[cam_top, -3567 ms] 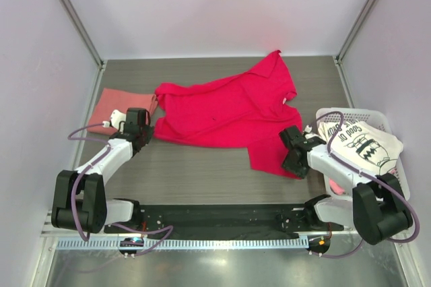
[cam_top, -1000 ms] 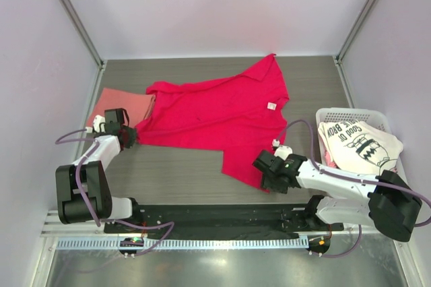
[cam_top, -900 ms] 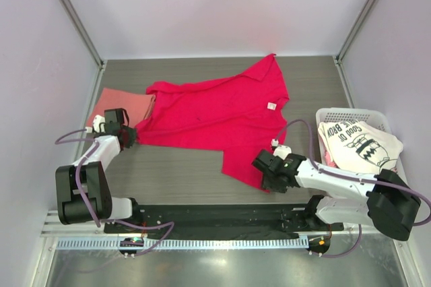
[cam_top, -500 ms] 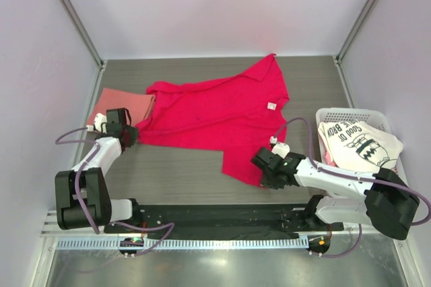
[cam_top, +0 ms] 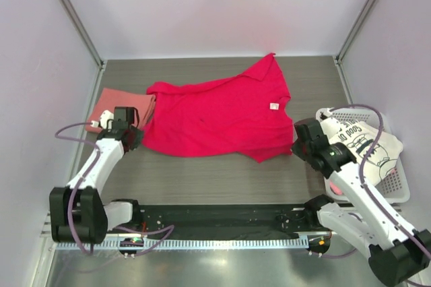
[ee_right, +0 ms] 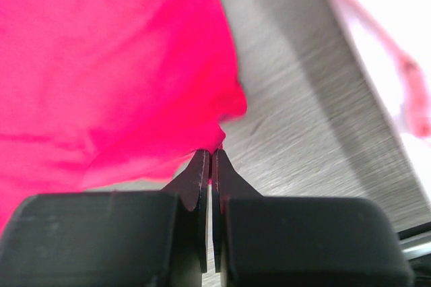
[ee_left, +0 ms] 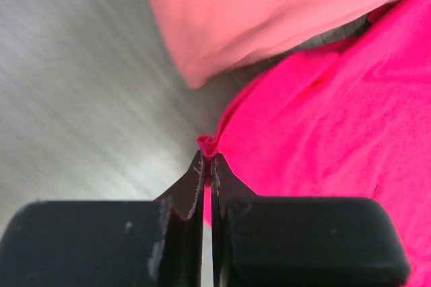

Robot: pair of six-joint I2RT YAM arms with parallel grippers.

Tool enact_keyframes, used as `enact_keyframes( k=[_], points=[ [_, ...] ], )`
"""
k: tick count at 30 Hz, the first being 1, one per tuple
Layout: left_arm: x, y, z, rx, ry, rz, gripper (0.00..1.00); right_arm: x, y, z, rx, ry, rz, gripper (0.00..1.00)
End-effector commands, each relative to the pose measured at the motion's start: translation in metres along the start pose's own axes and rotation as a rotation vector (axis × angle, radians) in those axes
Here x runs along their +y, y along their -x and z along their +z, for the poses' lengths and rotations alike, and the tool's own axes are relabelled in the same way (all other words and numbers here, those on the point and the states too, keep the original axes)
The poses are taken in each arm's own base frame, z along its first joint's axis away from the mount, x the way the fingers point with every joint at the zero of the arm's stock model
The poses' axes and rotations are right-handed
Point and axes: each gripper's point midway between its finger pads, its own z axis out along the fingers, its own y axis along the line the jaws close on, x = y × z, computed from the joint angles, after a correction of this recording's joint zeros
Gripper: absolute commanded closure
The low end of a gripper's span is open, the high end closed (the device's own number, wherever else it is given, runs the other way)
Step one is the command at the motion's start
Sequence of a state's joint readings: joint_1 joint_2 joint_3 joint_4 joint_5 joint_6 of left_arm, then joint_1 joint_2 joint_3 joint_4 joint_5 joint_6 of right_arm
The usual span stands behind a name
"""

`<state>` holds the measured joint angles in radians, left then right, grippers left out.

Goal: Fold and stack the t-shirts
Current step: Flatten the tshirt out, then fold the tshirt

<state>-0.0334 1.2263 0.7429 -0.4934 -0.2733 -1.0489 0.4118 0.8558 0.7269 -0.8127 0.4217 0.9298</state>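
Cloth fills the middle of the top view: the bright crimson-magenta short-sleeved t-shirt (cam_top: 215, 115) lies spread across the grey wood-grain table (cam_top: 202, 172). One sleeve reaches towards the upper right of the frame, and its small white tag (cam_top: 274, 106) shows right of centre.

The two arms have the shirt by opposite lower corners. The left gripper (cam_top: 135, 137), at the left of the frame, has its jaws pressed together on a small pucker of the shirt's left edge. The left wrist view shows this plainly, with the tips meeting on a fold of red fabric. The right gripper (cam_top: 298, 144), at centre right, is likewise pinched closed on the lower right hem. Held this way, the garment looks to be drawn out between the two so that it lies flat before a first fold.

The folded salmon-pink t-shirt (cam_top: 120, 103) sits at the left, just beside the red one, and is likely the start of the stack. The white t-shirt with black print (cam_top: 360, 142) lies crumpled in the white plastic basket (cam_top: 399, 189) at the right edge, probably next in line.
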Motion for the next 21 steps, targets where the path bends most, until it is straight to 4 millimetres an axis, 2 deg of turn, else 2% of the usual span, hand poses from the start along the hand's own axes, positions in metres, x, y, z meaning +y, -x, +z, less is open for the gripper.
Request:
enact_keyframes(
  k=[1, 2, 6, 9, 12, 17, 19, 21],
  points=[
    [0.034, -0.003, -0.022, -0.010, 0.082, 0.042, 1.00, -0.014, 0.035, -0.026, -0.120, -0.036, -0.015, 0.99],
    [0.037, -0.003, -0.027, -0.016, 0.075, 0.039, 1.00, -0.021, 0.037, -0.031, -0.129, -0.057, -0.018, 0.99],
    [0.049, -0.003, -0.051, -0.045, 0.023, 0.021, 1.00, -0.025, 0.045, -0.051, -0.157, -0.016, 0.009, 0.99],
    [0.058, -0.013, -0.060, -0.016, 0.013, 0.024, 1.00, -0.026, 0.046, -0.059, -0.162, 0.008, 0.026, 0.99],
    [0.062, -0.023, -0.064, 0.004, -0.022, 0.013, 1.00, -0.025, 0.043, -0.057, -0.150, 0.007, 0.021, 0.99],
    [0.061, -0.015, -0.059, -0.030, -0.004, 0.026, 1.00, -0.009, 0.037, -0.042, -0.098, 0.020, -0.028, 0.99],
    [0.054, -0.007, -0.060, -0.041, 0.008, 0.037, 1.00, -0.002, 0.039, -0.038, -0.097, 0.029, -0.052, 0.99],
    [0.052, -0.006, -0.055, -0.020, 0.049, 0.061, 1.00, 0.007, 0.045, -0.034, -0.101, 0.023, -0.070, 0.99]
  ],
)
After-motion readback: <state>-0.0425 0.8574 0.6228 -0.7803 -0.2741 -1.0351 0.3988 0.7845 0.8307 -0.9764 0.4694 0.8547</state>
